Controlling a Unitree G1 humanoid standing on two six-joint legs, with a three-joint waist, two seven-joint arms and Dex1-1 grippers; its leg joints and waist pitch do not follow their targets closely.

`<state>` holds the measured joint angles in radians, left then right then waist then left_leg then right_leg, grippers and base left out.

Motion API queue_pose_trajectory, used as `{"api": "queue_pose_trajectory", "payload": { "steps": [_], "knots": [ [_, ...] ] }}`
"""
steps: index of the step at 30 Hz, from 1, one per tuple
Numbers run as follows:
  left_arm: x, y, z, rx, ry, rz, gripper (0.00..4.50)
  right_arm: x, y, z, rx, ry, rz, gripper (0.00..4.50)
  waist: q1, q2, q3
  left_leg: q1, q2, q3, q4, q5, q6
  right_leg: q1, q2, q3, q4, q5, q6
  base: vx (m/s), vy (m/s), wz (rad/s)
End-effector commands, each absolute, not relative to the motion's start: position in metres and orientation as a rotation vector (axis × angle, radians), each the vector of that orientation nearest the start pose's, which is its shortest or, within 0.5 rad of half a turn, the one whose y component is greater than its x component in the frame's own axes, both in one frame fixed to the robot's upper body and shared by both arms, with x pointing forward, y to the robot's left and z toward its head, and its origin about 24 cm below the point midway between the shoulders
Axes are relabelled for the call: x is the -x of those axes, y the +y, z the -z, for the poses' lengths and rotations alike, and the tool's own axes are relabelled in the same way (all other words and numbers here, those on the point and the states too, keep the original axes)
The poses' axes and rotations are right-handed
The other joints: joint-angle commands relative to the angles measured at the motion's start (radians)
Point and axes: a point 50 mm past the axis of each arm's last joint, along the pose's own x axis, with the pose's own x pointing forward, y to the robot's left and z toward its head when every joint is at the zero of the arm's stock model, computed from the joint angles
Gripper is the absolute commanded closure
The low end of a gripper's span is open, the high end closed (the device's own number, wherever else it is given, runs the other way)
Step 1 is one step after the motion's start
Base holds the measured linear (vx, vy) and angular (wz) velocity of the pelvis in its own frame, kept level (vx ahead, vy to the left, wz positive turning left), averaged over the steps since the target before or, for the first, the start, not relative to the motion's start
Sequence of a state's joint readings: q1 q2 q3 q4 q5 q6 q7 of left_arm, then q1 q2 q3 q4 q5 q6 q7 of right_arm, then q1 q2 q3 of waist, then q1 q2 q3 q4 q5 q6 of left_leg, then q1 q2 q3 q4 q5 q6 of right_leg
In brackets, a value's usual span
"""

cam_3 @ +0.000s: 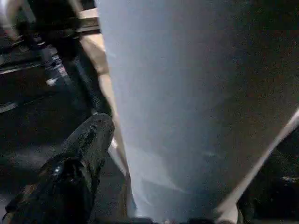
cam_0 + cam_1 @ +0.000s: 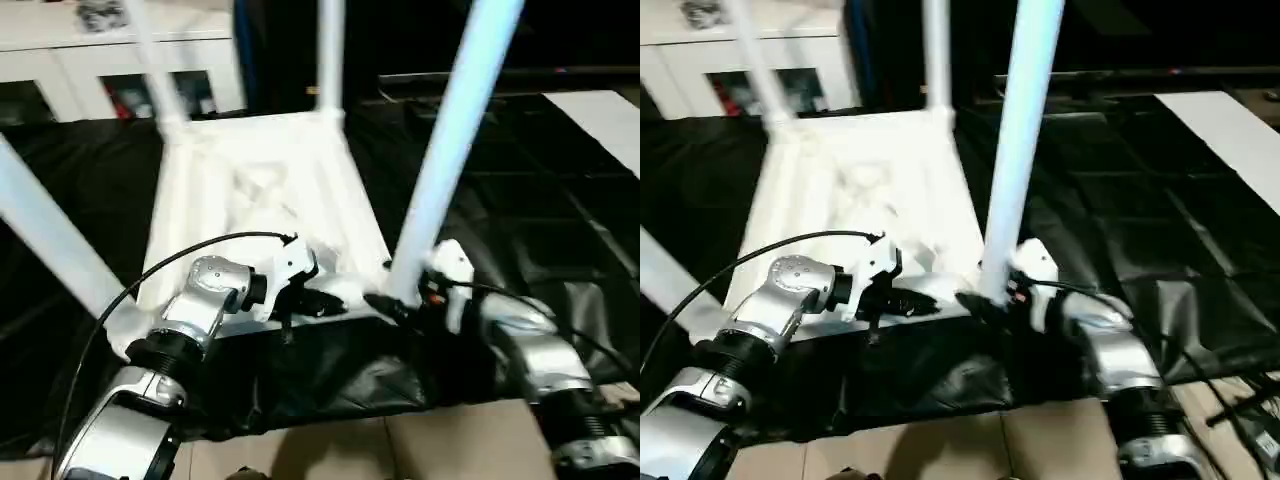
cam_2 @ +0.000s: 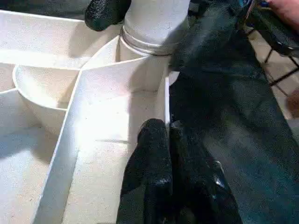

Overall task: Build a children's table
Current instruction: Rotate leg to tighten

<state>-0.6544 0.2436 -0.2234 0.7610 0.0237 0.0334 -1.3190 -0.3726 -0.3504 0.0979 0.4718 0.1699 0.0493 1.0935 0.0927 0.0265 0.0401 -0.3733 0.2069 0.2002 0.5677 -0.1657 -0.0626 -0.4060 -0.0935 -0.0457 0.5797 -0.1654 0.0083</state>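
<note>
The children's table lies upside down on a black sheet, its ribbed underside [image 2: 260, 190] facing up. Four white legs stand in its corner sockets: two far ones [image 2: 330, 50] [image 2: 150, 60], a near left one [image 2: 50, 235] and a near right one [image 2: 455, 130]. My left gripper [image 2: 325, 303] is shut on the thin near rim [image 3: 167, 100] beside the near right socket. My right gripper [image 2: 395, 300] stands open around the base of the near right leg [image 1: 187, 93], one finger [image 1: 86, 144] on each side of it.
The black sheet [image 2: 520, 200] covers the work table around the children's table. A white cabinet [image 2: 60, 60] stands at the back left and a white board [image 2: 605, 120] lies at the far right. Brown floor [image 2: 400, 450] shows at the near edge, between my forearms.
</note>
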Motion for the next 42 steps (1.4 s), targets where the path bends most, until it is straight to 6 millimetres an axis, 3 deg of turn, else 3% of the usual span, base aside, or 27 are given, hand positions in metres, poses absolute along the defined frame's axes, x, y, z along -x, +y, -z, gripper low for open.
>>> {"api": "queue_pose_trajectory", "payload": {
  "steps": [1, 6, 16, 19, 25, 28, 29, 31, 33, 36, 38, 39, 42],
  "knots": [
    [-0.323, 0.095, -0.061, -0.275, 0.351, 1.546, 4.50, -0.288, -0.147, -0.040, 0.104, 0.284, -1.274, 0.74, -0.001, -0.017, -0.060, 0.016, 0.023, -0.004, -0.056, -0.235, 0.077, 0.047, -0.039, 0.024, -0.056, -0.202, -0.248, 0.000, 0.000, 0.00],
    [-0.323, 0.094, -0.062, -0.272, 0.360, 1.579, 4.50, -0.288, -0.145, -0.039, 0.103, 0.349, -1.373, 1.35, 0.003, -0.015, -0.062, 0.017, 0.024, -0.005, -0.055, -0.227, 0.075, 0.047, -0.041, 0.024, -0.051, -0.171, -0.265, 0.000, 0.000, 0.00],
    [-0.321, 0.095, -0.057, -0.259, 0.384, 1.619, 4.50, -0.285, -0.141, -0.038, 0.080, 0.401, -1.466, 2.00, 0.011, -0.018, -0.063, 0.016, 0.024, -0.004, -0.052, -0.200, 0.087, 0.048, -0.042, 0.022, -0.048, -0.156, -0.270, 0.000, 0.000, 0.00],
    [-0.321, 0.098, -0.056, -0.257, 0.403, 1.620, 4.50, -0.284, -0.139, -0.036, 0.064, 0.415, -1.489, 2.07, 0.014, -0.019, -0.062, 0.017, 0.025, -0.005, -0.053, -0.213, 0.076, 0.047, -0.044, 0.023, -0.050, -0.189, -0.260, 0.000, 0.000, 0.00],
    [-0.320, 0.096, -0.053, -0.249, 0.408, 1.600, 4.50, -0.279, -0.134, -0.032, 0.001, 0.407, -1.474, 2.10, 0.016, -0.013, -0.063, 0.018, 0.024, -0.006, -0.053, -0.213, 0.072, 0.048, -0.042, 0.023, -0.049, -0.170, -0.263, 0.000, 0.000, 0.00],
    [-0.320, 0.090, -0.052, -0.234, 0.397, 1.547, 4.50, -0.280, -0.131, -0.030, -0.054, 0.373, -1.384, 2.10, 0.017, -0.010, -0.061, 0.018, 0.025, -0.007, -0.056, -0.230, 0.064, 0.047, -0.043, 0.023, -0.051, -0.185, -0.261, 0.000, 0.000, 0.00],
    [-0.322, 0.082, -0.050, -0.227, 0.384, 1.481, 4.50, -0.285, -0.129, -0.026, -0.072, 0.351, -1.245, 2.10, 0.016, -0.011, -0.058, 0.019, 0.025, -0.007, -0.060, -0.260, 0.049, 0.046, -0.043, 0.024, -0.057, -0.233, -0.250, 0.000, 0.000, 0.00],
    [-0.323, 0.076, -0.049, -0.219, 0.376, 1.442, 4.50, -0.290, -0.130, -0.021, -0.067, 0.348, -1.130, 2.11, 0.012, -0.010, -0.052, 0.022, 0.025, -0.009, -0.065, -0.300, 0.030, 0.041, -0.046, 0.024, -0.065, -0.302, -0.235, 0.000, 0.000, 0.00],
    [-0.323, 0.070, -0.047, -0.208, 0.374, 1.416, 4.50, -0.294, -0.129, -0.017, -0.053, 0.343, -1.036, 2.12, 0.004, -0.011, -0.050, 0.029, 0.020, -0.013, -0.067, -0.345, 0.005, 0.037, -0.048, 0.023, -0.080, -0.435, -0.188, 0.000, 0.000, 0.00],
    [-0.324, 0.056, -0.044, -0.183, 0.369, 1.335, 4.50, -0.302, -0.125, -0.010, -0.053, 0.353, -0.812, 2.22, -0.020, -0.016, -0.045, 0.021, 0.013, -0.021, -0.072, -0.378, -0.014, 0.036, -0.046, 0.017, -0.092, -0.540, -0.135, 0.000, 0.000, 0.00],
    [-0.326, 0.043, -0.044, -0.165, 0.356, 1.259, 4.50, -0.311, -0.117, -0.009, -0.086, 0.367, -0.602, 2.30, -0.032, -0.006, -0.044, 0.027, 0.011, -0.024, -0.074, -0.402, -0.017, 0.030, -0.044, 0.014, -0.104, -0.586, -0.108, 0.000, 0.000, 0.00],
    [-0.327, 0.039, -0.044, -0.160, 0.348, 1.230, 4.50, -0.313, -0.113, -0.010, -0.085, 0.366, -0.552, 2.35, -0.042, -0.009, -0.043, 0.029, 0.006, -0.026, -0.072, -0.416, -0.022, 0.025, -0.043, 0.009, -0.109, -0.619, -0.096, 0.000, 0.000, 0.00],
    [-0.324, 0.029, -0.044, -0.170, 0.336, 1.211, 4.50, -0.317, -0.103, -0.011, -0.105, 0.373, -0.441, 2.38, -0.058, -0.006, -0.041, 0.035, 0.001, -0.030, -0.068, -0.465, -0.012, 0.015, -0.040, 0.001, -0.128, -0.690, -0.059, 0.000, 0.000, 0.00]
  ]
}}
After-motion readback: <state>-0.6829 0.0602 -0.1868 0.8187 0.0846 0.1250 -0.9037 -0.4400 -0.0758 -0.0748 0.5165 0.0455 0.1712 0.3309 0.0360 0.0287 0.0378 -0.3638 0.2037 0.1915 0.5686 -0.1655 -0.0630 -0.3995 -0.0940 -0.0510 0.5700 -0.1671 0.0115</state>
